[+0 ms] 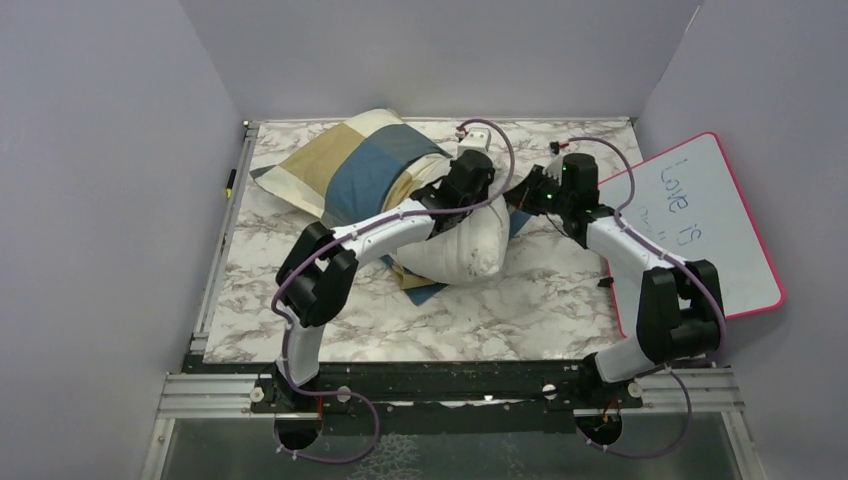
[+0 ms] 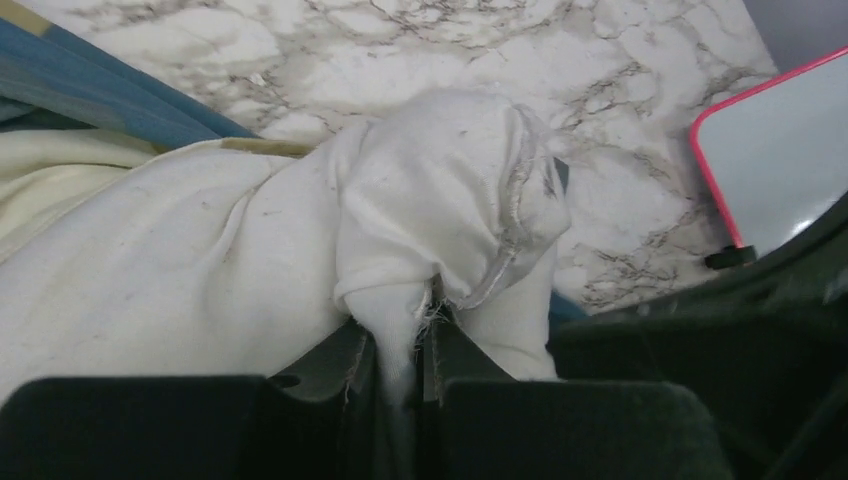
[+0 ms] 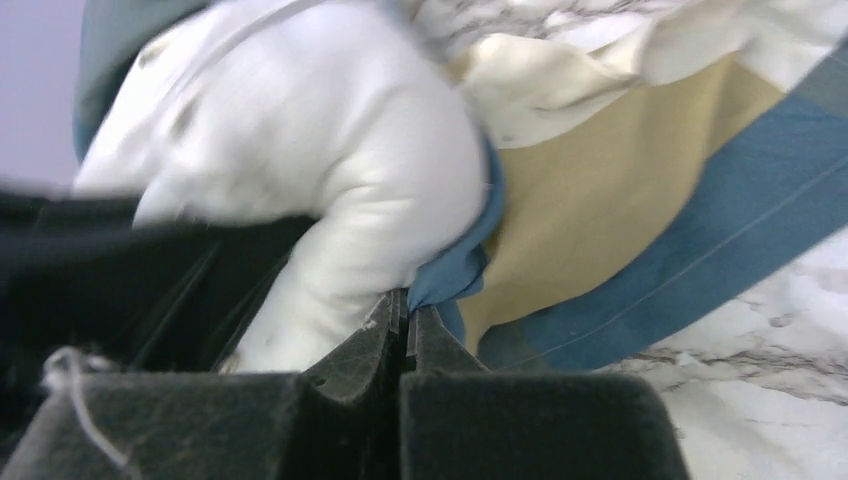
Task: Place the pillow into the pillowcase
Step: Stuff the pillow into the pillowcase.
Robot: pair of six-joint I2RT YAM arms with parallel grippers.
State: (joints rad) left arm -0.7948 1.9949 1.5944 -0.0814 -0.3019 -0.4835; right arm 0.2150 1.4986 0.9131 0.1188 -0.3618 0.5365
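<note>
The off-white pillow (image 1: 460,245) lies mid-table, its far part inside the blue, tan and cream pillowcase (image 1: 360,165). A bunched white corner of the pillow (image 2: 440,190) sticks out, and my left gripper (image 2: 415,335) is shut on a fold of it. In the top view the left gripper (image 1: 472,203) presses onto the pillow's upper side. My right gripper (image 3: 410,308) is shut on a blue edge of the pillowcase (image 3: 620,200), right beside the pillow (image 3: 330,150). From above, the right gripper (image 1: 522,196) sits at the pillow's right side.
A pink-rimmed whiteboard (image 1: 700,225) with handwriting lies at the table's right edge, under the right arm; its corner (image 2: 780,150) shows in the left wrist view. Grey walls close the table on three sides. A small yellow and black item (image 1: 230,181) lies off the left edge.
</note>
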